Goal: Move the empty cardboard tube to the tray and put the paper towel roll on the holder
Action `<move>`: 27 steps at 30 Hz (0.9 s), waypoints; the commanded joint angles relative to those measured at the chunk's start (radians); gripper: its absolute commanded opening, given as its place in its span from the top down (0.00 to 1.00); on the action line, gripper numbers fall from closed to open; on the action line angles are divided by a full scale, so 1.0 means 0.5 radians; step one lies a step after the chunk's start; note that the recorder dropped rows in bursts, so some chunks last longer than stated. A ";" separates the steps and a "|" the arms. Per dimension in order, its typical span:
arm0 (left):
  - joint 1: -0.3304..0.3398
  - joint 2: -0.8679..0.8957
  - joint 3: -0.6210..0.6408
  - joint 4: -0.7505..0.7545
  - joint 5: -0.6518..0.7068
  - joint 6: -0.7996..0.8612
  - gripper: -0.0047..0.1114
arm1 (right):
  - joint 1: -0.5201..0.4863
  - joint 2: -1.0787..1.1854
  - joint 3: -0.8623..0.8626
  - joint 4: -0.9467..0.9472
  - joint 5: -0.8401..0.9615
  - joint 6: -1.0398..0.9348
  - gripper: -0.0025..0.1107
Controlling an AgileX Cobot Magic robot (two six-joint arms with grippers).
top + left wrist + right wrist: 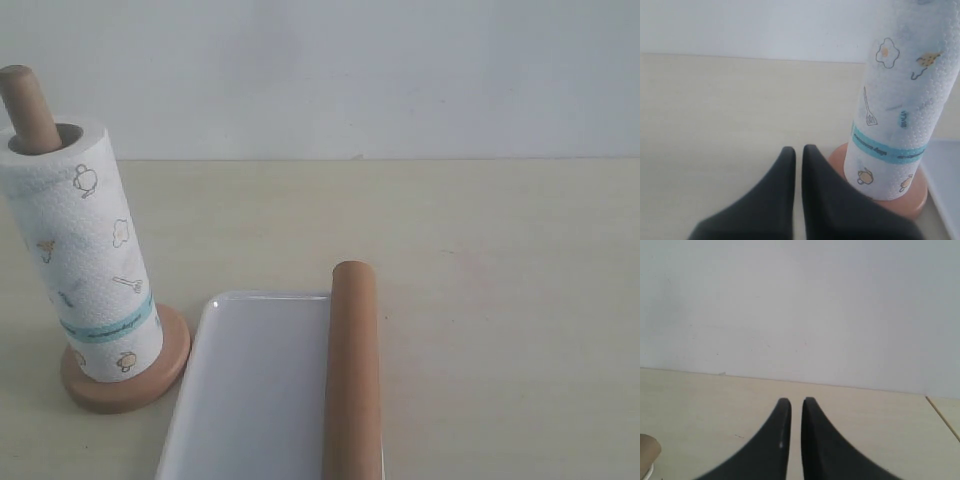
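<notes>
The paper towel roll [88,250] stands upright on the wooden holder [170,358], whose dowel top [25,105] pokes out of the roll's core. The empty cardboard tube [352,370] lies lengthwise along the right side of the white tray [255,390]. Neither gripper shows in the exterior view. In the left wrist view my left gripper [798,150] is shut and empty, just beside the roll [900,100] and the holder base [912,200]. My right gripper [796,401] is shut and empty over bare table; one brown tube end [647,450] shows at that view's edge.
A pale wooden table [480,250] runs back to a plain white wall [350,70]. A table edge or seam [942,417] shows in the right wrist view.
</notes>
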 commanded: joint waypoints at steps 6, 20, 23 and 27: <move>-0.004 -0.003 0.006 -0.020 -0.004 0.005 0.92 | -0.015 -0.011 0.005 0.129 0.058 -0.109 0.91; -0.004 -0.003 0.006 -0.020 -0.004 0.005 0.92 | -0.015 -0.011 0.213 0.129 0.057 -0.044 0.91; -0.004 -0.003 0.006 -0.020 -0.004 0.005 0.92 | -0.015 -0.011 0.259 0.129 0.057 -0.044 0.91; -0.004 -0.003 0.006 -0.020 -0.004 0.005 0.92 | -0.020 -0.079 0.337 0.125 0.057 -0.062 0.91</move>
